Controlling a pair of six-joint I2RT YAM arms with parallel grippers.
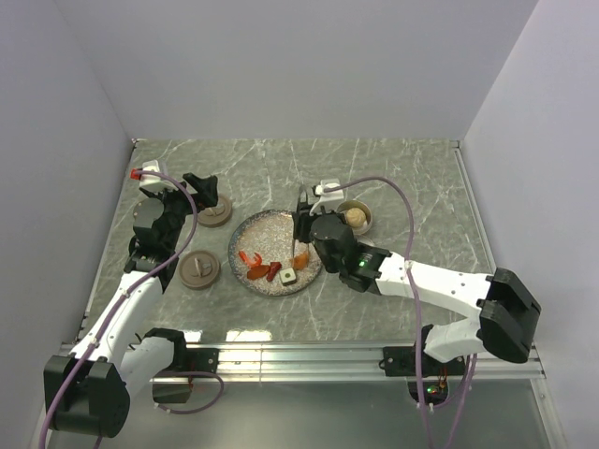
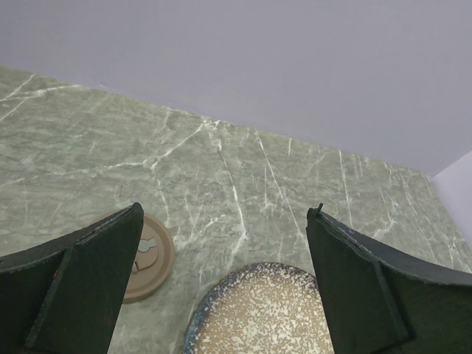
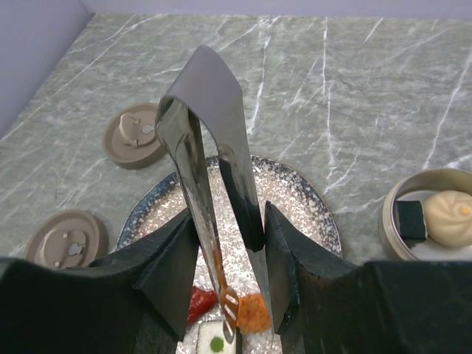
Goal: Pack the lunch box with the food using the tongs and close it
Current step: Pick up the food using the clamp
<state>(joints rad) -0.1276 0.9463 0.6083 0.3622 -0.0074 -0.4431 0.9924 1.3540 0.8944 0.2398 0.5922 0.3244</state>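
My right gripper [image 3: 230, 221] [image 1: 301, 229] is shut on the tongs [image 3: 210, 125] [image 1: 299, 198], which stand upright over the speckled plate [image 3: 310, 199] [image 1: 271, 229]. The tong tips straddle an orange piece of food [image 3: 253, 315] [image 1: 300, 259]. Beside it lie red bits [image 3: 202, 302] [image 1: 255, 265] and a white square with a green centre [image 3: 215, 341] [image 1: 288, 277]. The round lunch box [image 3: 391, 203] [image 1: 372, 224] to the right holds a pale ball [image 3: 451, 217] [image 1: 355, 218] and a dark square [image 3: 409, 220]. My left gripper [image 2: 225, 212] [image 1: 206, 192] hangs open and holds nothing, left of the plate.
Two brown round lids lie left of the plate, one farther back [image 1: 214, 213] [image 3: 133, 135] [image 2: 150, 254] and one nearer [image 1: 199, 269] [image 3: 63, 240]. White walls close in the marble table on three sides. A metal rail runs along the near edge [image 1: 299, 355].
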